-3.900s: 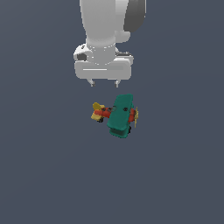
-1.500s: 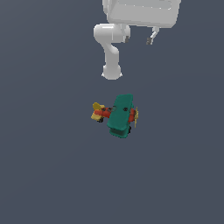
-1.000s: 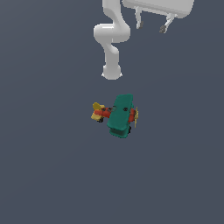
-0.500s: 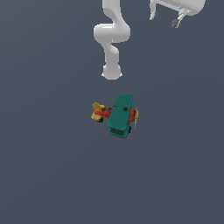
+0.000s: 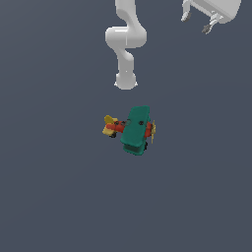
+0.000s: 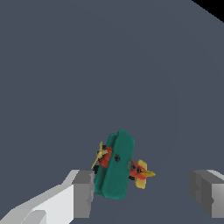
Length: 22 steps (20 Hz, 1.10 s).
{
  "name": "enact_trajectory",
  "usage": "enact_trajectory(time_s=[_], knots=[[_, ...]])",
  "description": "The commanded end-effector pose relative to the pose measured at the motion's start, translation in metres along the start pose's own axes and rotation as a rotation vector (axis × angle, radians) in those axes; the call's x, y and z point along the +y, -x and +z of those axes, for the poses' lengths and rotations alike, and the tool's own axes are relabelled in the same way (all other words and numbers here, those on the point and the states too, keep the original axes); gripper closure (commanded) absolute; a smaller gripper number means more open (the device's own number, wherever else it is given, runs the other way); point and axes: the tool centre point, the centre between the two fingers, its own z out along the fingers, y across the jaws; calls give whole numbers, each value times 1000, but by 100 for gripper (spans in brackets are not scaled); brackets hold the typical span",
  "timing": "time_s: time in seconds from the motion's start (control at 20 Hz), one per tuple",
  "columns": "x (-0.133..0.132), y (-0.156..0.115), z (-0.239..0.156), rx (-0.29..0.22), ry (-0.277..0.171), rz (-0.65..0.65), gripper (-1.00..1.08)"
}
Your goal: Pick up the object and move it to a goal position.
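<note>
The toy biplane (image 5: 132,129) lies on the dark grey floor in the middle of the exterior view, with teal-green wings, a red body, a yellow tail toward the exterior view's left and a yellow propeller toward the right. It also shows in the wrist view (image 6: 116,164), far below the fingers. My gripper (image 5: 199,22) is high up at the exterior view's top right, well away from the plane. It is open and empty, with its two fingertips (image 6: 83,192) wide apart.
The arm's white base and links (image 5: 125,42) stand behind the plane in the exterior view. The floor (image 5: 59,197) is a plain dark grey surface with nothing else on it.
The gripper has moved steadily toward the exterior view's upper right. It stays open. The plane has not moved.
</note>
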Motion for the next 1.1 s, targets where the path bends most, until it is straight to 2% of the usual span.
enact_trajectory(time_s=[0.0, 0.5, 1.05], knots=[[-10, 3, -1, 12, 29, -12, -60], [-48, 16, 8, 42, 149, -63, -60], [-84, 35, 40, 50, 292, -122, -60]])
